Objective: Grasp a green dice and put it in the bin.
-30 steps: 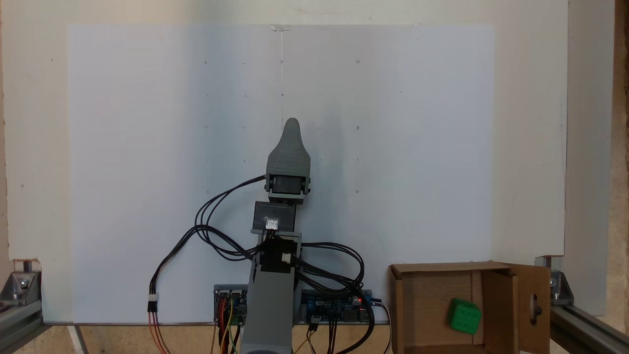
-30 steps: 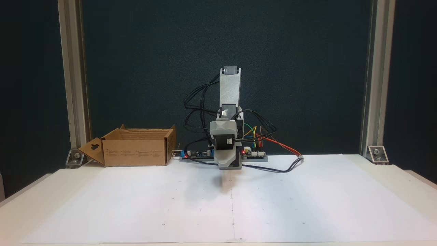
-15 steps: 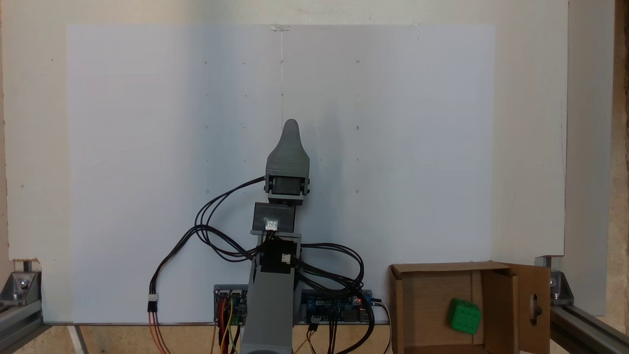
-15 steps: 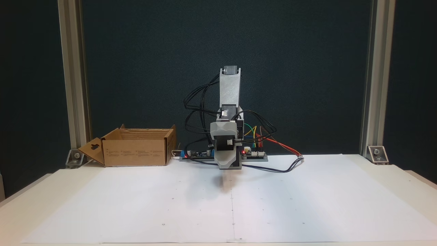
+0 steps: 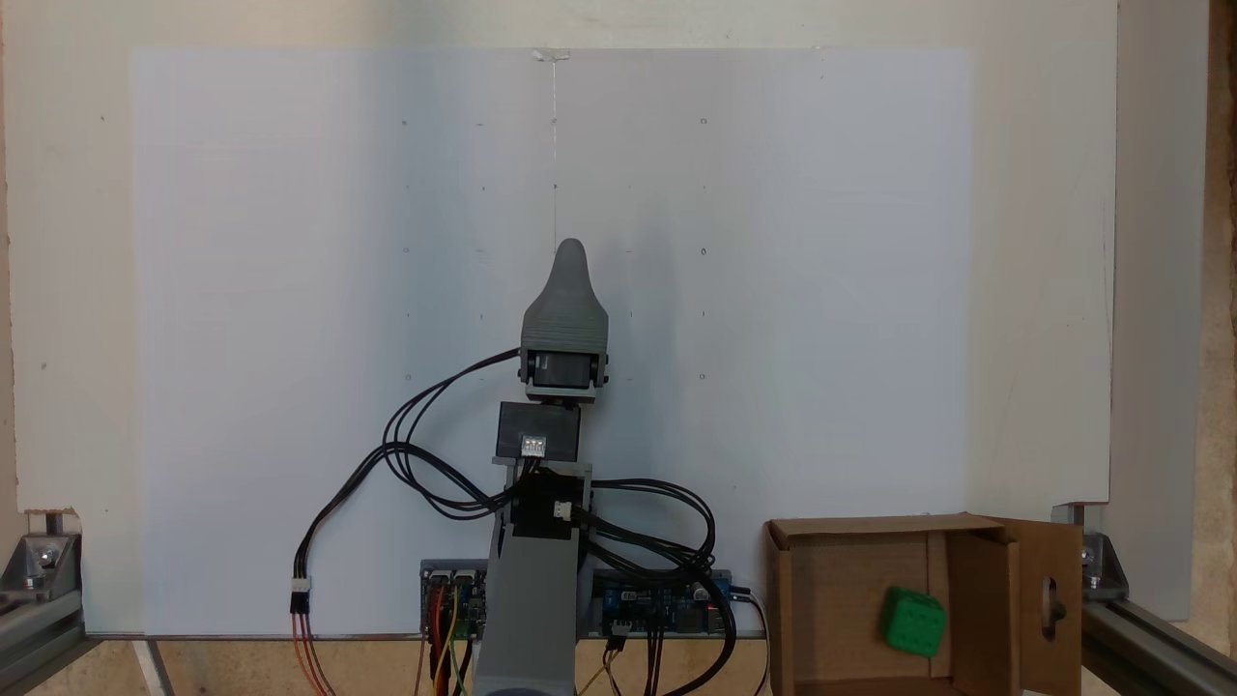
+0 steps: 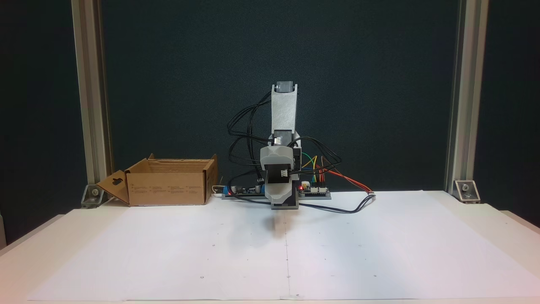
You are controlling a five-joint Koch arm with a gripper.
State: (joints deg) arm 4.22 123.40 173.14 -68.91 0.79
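Grey and pointed, the plastic gripper hangs over the middle of the big white paper sheet, with nothing in it. Only one tip shows from above, but from the front both jaws show, one above the other, with a gap between them.

In a fixed view from above, the small bright green plastic dice lies inside the brown cardboard box bin, near the inner flap, well apart from the gripper. The job looks done (the dice is already where it should be). From the front the bin sits at the back of the table, left of the arm's base.

What could go wrong now? The black wires loop out wide, so a fast swing toward the bin might snag them or bump the open flap with the handle hole and push the bin.
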